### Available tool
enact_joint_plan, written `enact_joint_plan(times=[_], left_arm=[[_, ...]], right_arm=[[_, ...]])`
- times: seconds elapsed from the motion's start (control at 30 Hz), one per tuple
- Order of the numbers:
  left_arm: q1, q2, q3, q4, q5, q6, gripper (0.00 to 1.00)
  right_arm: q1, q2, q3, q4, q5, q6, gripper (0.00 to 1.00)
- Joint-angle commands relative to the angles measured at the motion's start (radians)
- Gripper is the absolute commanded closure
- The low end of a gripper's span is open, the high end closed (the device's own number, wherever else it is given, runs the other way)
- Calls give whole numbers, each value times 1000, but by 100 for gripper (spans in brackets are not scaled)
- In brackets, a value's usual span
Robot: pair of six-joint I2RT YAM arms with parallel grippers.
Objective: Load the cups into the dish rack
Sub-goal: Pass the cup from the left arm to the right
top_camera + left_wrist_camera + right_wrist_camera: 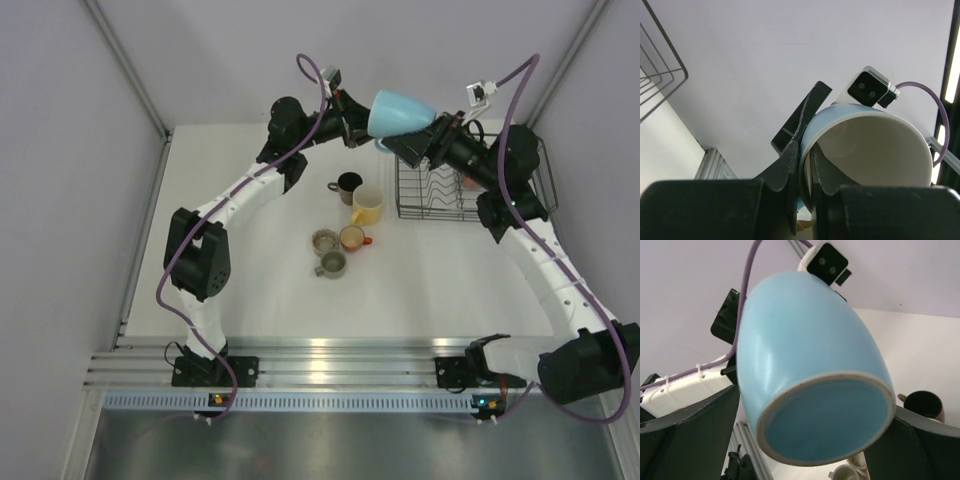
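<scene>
Rack partly behind R arm.

White links, black joints on left arm and right arm; purple cable ran along each. Matte black left gripper, right gripper; wrist camera was white-cased.
</scene>
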Motion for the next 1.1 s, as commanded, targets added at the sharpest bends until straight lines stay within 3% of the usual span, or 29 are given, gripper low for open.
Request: enact_joint_plan(times=[0.0, 0.8, 0.87, 0.93, 1.0, 1.07], left_arm=[[-3, -64, 5, 94, -20, -28, 100], [-6, -109, -36, 114, -11, -43, 100], [-4, -105, -35, 122, -14, -46, 100], [-7, -104, -30, 128, -14, -49, 100], [-7, -99, -27, 128, -12, -51, 100], [-9, -98, -25, 126, -9, -46, 100]], right_arm=[[-4, -55, 76, -10, 33, -58, 8], [-34, -37, 118, -1, 22, -59, 11], [-35, -32, 113, 12, 16, -51, 20], [-34, -26, 113, 15, 5, -46, 37], [-34, -24, 110, 18, -4, -45, 48], [-34, -20, 110, 18, -18, -48, 71]])
